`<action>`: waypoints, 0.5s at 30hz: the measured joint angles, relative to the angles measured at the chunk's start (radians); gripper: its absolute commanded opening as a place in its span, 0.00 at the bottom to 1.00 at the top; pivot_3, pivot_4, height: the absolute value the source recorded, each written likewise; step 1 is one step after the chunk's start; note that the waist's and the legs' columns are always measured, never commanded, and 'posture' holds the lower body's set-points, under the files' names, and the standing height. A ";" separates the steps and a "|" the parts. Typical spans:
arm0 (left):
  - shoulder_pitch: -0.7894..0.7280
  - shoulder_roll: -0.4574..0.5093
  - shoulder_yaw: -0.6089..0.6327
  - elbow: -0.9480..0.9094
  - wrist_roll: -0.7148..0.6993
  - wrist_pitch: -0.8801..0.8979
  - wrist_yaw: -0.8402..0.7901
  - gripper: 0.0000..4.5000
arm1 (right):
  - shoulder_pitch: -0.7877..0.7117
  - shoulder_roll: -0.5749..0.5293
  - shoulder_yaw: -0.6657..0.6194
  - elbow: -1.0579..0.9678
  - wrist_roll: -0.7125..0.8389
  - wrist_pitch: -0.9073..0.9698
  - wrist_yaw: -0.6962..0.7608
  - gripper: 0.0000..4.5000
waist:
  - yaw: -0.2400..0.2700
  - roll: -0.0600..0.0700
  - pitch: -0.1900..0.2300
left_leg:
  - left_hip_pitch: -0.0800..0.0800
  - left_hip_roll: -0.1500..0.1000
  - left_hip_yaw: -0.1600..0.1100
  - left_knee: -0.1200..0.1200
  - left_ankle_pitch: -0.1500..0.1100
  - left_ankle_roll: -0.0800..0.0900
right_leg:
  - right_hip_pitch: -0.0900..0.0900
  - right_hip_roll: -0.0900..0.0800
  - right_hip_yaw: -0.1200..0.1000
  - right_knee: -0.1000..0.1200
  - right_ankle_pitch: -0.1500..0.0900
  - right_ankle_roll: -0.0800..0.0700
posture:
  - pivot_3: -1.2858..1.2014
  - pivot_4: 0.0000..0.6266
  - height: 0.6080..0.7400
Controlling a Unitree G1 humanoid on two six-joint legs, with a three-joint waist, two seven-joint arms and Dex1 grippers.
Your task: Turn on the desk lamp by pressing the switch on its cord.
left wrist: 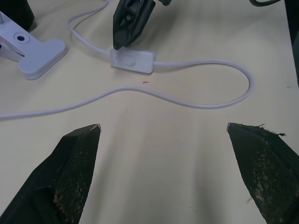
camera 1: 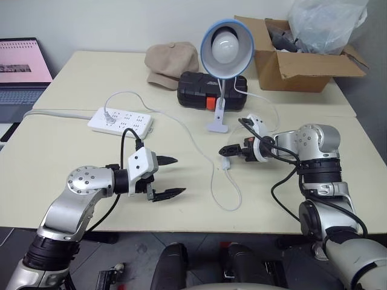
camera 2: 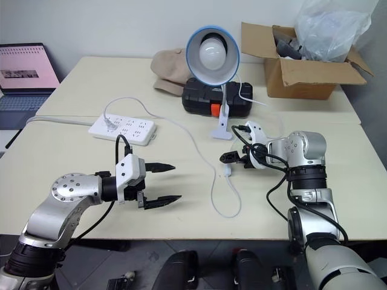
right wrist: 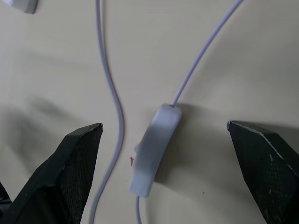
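On the table [camera 1: 72, 84], the lamp [camera 1: 226, 45] stands clipped upright before a black case [camera 1: 196, 90]. Its cord [camera 1: 214, 181] loops forward, with the switch [camera 1: 225, 163] lying just below the right gripper [camera 1: 228, 149], whose 2 fingers are spread wide, grasping nothing. Well apart, the left gripper [camera 1: 172, 177] hovers released.

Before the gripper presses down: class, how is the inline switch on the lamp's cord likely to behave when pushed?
The switch looks small and light, lying loose on the smooth table, so a slanted push would probably slide it. The thin cord lies in slack loops and likely won't hold it. Pressing straight down with the right gripper seems safest.
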 measured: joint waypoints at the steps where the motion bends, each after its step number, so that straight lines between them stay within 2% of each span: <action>1: 0.003 -0.002 0.000 0.000 0.000 -0.001 0.000 1.00 | -0.005 0.003 0.001 0.009 -0.003 -0.003 0.000 1.00 | 0.000 0.000 0.000 | 0.000 0.000 0.000 0.000 0.000 0.000 | 0.000 0.000 0.000 0.000 0.000 0.000 | 0.52 0.24 1.00; 15: 0.005 -0.008 0.000 0.002 0.019 -0.025 0.000 1.00 | -0.055 0.040 0.007 0.097 -0.037 -0.048 0.015 1.00 | -0.004 0.000 0.000 | 0.000 0.000 0.000 0.000 0.000 0.000 | 0.000 0.000 0.000 0.000 0.000 0.000 | 0.52 0.24 1.00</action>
